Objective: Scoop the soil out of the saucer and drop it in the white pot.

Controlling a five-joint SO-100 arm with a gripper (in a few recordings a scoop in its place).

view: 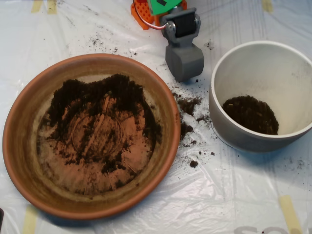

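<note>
The terracotta saucer point(22, 146) fills the left half of the overhead view. Dark soil point(105, 105) lies in it, heaped along the upper part and thinning to crumbs over the rings at the centre. The white pot point(222, 114) stands at the right, with a small dark pile of soil point(251, 114) on its floor. My grey scoop point(184, 63) hangs at the top centre, over the sheet between the saucer's upper right rim and the pot's left wall. It looks closed and touches neither of them.
Spilled soil crumbs point(187, 105) lie on the white plastic sheet between saucer and pot, with more specks at the upper left. The orange arm base point(144, 14) sits at the top edge. Strips of yellow tape point(291, 209) hold the sheet down.
</note>
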